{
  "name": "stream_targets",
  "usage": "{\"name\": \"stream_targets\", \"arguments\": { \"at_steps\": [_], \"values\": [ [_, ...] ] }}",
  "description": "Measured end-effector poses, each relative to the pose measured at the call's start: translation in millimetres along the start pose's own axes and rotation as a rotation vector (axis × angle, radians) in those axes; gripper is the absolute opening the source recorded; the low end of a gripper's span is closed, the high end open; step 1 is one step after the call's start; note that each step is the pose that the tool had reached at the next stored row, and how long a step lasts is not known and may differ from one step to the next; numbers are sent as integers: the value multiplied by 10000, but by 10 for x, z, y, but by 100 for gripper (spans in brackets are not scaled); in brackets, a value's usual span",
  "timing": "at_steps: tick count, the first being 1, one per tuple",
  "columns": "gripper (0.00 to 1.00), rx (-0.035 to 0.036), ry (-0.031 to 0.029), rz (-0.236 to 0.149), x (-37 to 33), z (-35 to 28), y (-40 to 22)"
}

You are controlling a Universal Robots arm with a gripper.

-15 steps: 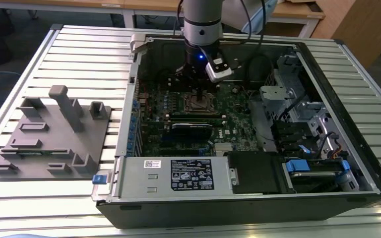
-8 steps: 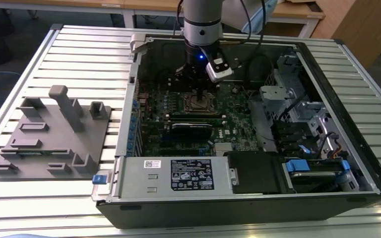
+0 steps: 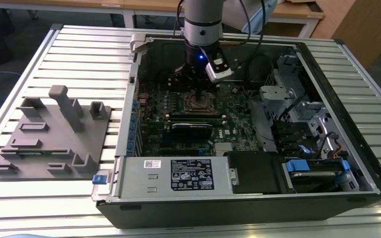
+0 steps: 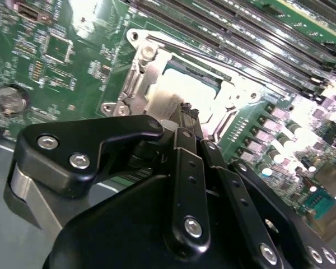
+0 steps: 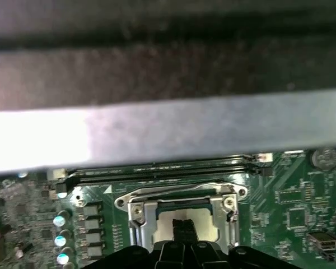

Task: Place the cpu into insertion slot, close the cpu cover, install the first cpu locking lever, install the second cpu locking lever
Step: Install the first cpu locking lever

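One tool hovered low over the insertion slot.
The cpu cover lay shut over the cpu on the green motherboard; its narrow fingertips hovered above the chip's top, shut on nothing.

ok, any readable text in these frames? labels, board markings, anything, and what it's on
Nothing can be read.
Black label on the grey power supply box: print too small.
White sticker beside it: too small.
Board markings in both wrist views: blurred.
Cpu cover and gripper over the cpu: no print seen.
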State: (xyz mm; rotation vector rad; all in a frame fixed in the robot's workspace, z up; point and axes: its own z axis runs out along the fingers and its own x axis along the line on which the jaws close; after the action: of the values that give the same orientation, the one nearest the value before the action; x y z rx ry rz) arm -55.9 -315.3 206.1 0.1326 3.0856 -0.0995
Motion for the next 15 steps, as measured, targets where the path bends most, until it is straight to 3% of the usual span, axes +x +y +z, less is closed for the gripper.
{"name": "stream_targets", "arguments": {
  "at_steps": [1,7,15],
  "values": [
    [10,4,25,-2,0,-1,0],
    [10,1,36,-51,0,0,0],
    [10,-38,-10,-802,-8,9,1]
  ]
}}
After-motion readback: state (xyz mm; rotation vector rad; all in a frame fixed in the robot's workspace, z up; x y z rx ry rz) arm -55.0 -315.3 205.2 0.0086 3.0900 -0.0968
